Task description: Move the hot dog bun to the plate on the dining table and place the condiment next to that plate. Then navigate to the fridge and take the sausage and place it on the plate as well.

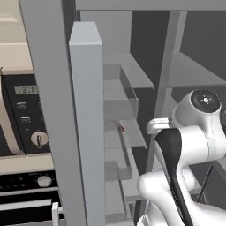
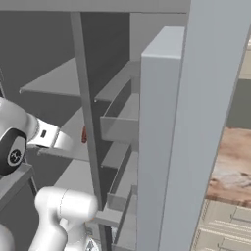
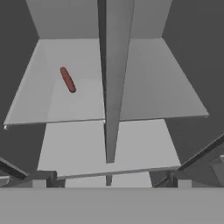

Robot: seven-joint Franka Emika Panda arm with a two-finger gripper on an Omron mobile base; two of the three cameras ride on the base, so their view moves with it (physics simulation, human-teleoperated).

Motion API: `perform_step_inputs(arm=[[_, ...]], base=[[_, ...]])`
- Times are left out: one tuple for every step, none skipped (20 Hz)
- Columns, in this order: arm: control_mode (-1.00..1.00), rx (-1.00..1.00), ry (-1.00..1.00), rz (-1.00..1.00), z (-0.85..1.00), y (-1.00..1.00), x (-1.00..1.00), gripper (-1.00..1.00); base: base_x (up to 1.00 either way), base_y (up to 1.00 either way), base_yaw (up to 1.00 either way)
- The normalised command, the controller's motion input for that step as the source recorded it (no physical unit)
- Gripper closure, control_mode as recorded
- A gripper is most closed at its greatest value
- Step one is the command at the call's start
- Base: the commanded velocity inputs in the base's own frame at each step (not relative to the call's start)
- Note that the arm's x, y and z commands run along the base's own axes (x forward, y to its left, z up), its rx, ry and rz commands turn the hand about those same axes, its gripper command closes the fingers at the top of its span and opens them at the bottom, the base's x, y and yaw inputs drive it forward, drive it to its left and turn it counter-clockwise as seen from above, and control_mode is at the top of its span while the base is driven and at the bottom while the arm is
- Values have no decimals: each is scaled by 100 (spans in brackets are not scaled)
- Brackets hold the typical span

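The fridge stands open, its grey door (image 1: pixel 86 110) (image 2: pixel 157 147) edge-on toward me. On a grey shelf (image 3: pixel 144 87) inside lies the sausage (image 3: pixel 67 79), a thin dark red cylinder, left of a vertical divider. A bit of the sausage (image 1: pixel 122 128) (image 2: pixel 84 134) peeks out past the fridge's frame in both base views. My gripper (image 3: pixel 109 181) is open and empty, back from the shelf edge, facing the divider with the sausage ahead and to the left. The hot dog bun, plate, condiment and dining table are out of view.
A grey vertical divider (image 3: pixel 114 87) splits the fridge shelves straight ahead of the hand. Door bins (image 1: pixel 117 103) jut beside the opening. The cream oven and microwave column (image 1: pixel 26 114) stands at the left, and a marbled counter with cream drawers (image 2: pixel 230 166) at the right.
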Motion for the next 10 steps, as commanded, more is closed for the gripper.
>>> perform_step_inputs(arm=[[100, 0, 0, 0, 0, 0, 0, -100], [-100, 0, 0, 37, -19, 0, 28, -100], [-100, 0, 0, 41, -21, 0, 11, -100], [-100, 0, 0, 41, -22, 0, 5, -100], [-100, 0, 0, 41, -25, 0, 1, -100], [-100, 0, 0, 44, -31, 6, 1, -100], [-100, 0, 0, 43, -31, 6, 5, -100], [-100, 0, 0, 38, -31, 16, 19, -100], [-100, 0, 0, 31, -35, 33, 24, -100], [-100, 0, 0, 24, -34, 47, 28, -100]], base=[[40, 0, 33], [0, 0, 0], [0, 0, 0], [0, 0, 0], [0, 0, 0], [0, 0, 0], [0, 0, 0], [0, 0, 0], [0, 0, 0], [0, 0, 0]])
